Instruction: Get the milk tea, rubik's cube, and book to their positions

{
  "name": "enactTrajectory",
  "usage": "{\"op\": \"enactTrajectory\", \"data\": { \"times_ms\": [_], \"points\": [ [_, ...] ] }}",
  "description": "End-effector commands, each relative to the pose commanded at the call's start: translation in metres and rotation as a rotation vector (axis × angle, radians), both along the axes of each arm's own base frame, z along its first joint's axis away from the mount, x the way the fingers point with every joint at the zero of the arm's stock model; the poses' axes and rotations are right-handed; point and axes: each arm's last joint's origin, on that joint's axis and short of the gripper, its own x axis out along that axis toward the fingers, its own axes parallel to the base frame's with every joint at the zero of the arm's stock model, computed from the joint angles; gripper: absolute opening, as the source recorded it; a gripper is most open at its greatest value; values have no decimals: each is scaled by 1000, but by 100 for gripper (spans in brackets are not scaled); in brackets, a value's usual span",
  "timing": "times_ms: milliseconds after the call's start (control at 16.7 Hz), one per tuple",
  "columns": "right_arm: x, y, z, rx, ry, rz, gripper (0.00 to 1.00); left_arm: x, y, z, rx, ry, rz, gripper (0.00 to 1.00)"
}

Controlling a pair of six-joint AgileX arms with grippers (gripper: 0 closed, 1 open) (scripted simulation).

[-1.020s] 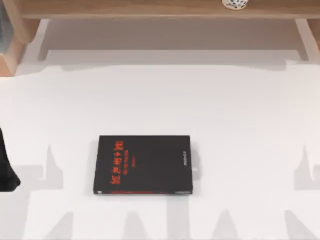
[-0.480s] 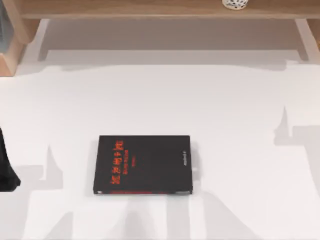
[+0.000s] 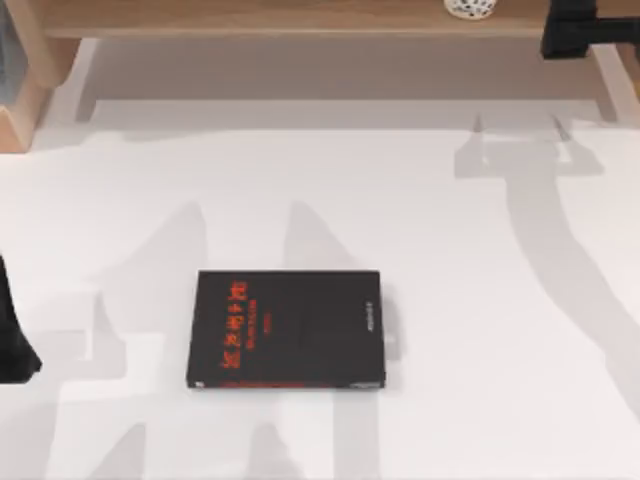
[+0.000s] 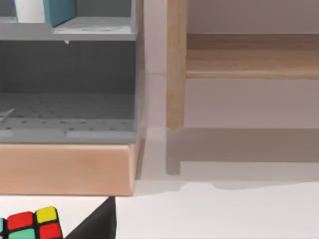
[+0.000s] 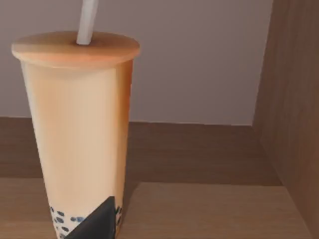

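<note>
Tan milk tea cup (image 5: 77, 134) with white straw: on wooden shelf, one o'clock, beside right gripper (image 3: 590, 25), grip indiscernible; cube, book pending.

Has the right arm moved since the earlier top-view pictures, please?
Yes. The right arm is now at the top view's upper right corner, over the wooden shelf, far beyond the black book, which lies unmoved.
</note>
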Motion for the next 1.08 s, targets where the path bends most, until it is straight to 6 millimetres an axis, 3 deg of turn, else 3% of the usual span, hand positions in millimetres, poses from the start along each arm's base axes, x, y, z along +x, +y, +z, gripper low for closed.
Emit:
{"op": "enactTrajectory", "data": {
  "times_ms": [240, 480, 900, 1080],
  "points": [
    [55, 48, -29, -2, 0, -3, 100, 0, 0, 0, 0, 0, 0, 100],
    [80, 78, -45, 22, -35, -4, 100, 0, 0, 0, 0, 0, 0, 100],
    [84, 81, -47, 27, -41, -7, 100, 0, 0, 0, 0, 0, 0, 100],
    [100, 83, -46, 29, -42, -4, 100, 0, 0, 0, 0, 0, 0, 100]
  ]
}}
